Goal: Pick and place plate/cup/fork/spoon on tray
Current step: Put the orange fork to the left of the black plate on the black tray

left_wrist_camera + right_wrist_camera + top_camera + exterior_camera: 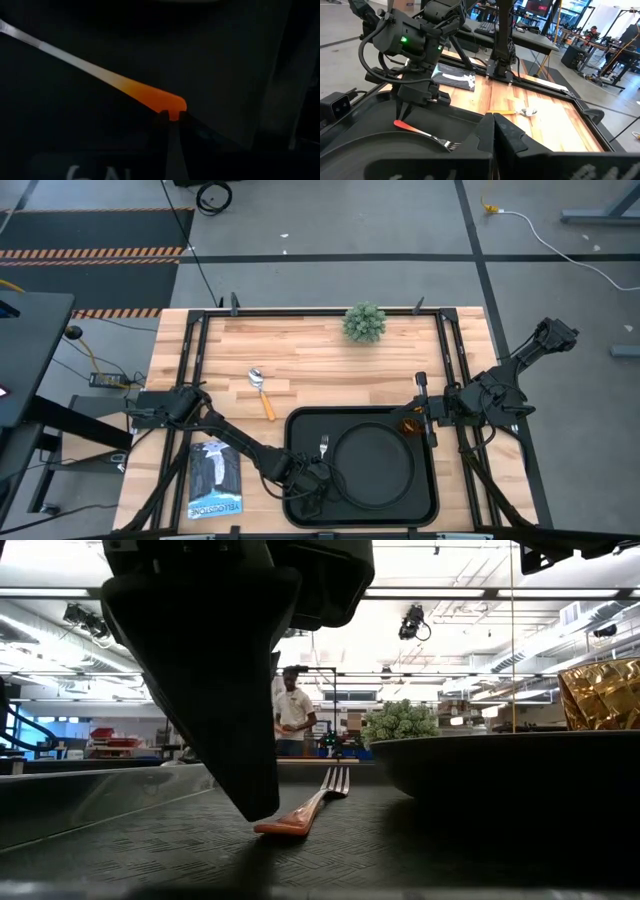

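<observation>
A: Where do we find the fork [323, 446] right now?

B: We see it lying on the tray [300, 425], just beside the left edge of the plate [374, 465], tines pointing toward the far side of the table [320, 345]. Its orange handle end rests on the tray floor.

A: And the left gripper [312, 478]?

B: It sits right at that handle end. In the left wrist view its fingertips [163, 116] stand narrow and close together at the orange tip, touching it or nearly so. We cannot tell whether they actually pinch it.

A: What else do we see on the tray?

B: The plate fills the middle, and the cup [410, 423] stands at the tray's right side, by the plate's far right rim.

A: The right gripper [428, 412]?

B: It hangs near the cup at the tray's right rim; it is shut.

A: And off the tray?

B: The spoon [260, 390] lies on the wood, just to the left of the tray's far left corner. A small green plant [364, 322] stands at the far edge, a booklet [214, 478] at the near left.
</observation>
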Controlling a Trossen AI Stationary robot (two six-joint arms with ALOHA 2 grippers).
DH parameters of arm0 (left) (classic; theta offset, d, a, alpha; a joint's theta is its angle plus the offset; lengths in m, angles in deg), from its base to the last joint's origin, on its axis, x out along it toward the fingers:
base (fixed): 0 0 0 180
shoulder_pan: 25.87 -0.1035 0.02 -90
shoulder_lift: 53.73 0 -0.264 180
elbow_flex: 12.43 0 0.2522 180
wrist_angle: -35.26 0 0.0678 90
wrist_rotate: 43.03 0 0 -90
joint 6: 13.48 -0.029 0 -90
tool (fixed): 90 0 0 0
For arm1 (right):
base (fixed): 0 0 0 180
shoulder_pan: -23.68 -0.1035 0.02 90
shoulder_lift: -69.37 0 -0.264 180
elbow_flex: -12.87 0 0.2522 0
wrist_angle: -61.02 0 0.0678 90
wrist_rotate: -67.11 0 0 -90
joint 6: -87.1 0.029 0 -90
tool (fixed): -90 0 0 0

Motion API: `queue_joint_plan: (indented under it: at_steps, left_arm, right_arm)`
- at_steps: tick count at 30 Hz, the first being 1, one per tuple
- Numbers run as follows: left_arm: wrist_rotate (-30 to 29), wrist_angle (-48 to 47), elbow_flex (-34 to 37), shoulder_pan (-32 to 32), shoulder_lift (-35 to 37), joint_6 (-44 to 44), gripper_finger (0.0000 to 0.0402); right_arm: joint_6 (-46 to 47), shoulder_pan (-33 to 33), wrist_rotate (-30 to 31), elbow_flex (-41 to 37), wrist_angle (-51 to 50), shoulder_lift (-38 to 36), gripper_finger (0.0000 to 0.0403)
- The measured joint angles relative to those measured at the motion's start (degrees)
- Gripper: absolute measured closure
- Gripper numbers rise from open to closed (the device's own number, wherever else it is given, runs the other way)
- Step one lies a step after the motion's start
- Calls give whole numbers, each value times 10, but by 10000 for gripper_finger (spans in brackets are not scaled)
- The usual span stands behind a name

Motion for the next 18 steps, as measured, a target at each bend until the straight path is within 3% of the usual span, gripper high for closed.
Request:
queue_joint_plan:
  at_steps: [18]
  left_arm:
    - [0, 7, -1, 1, -12, 2, 352]
  right_arm:
    - [0, 0, -1, 0, 0, 0, 396]
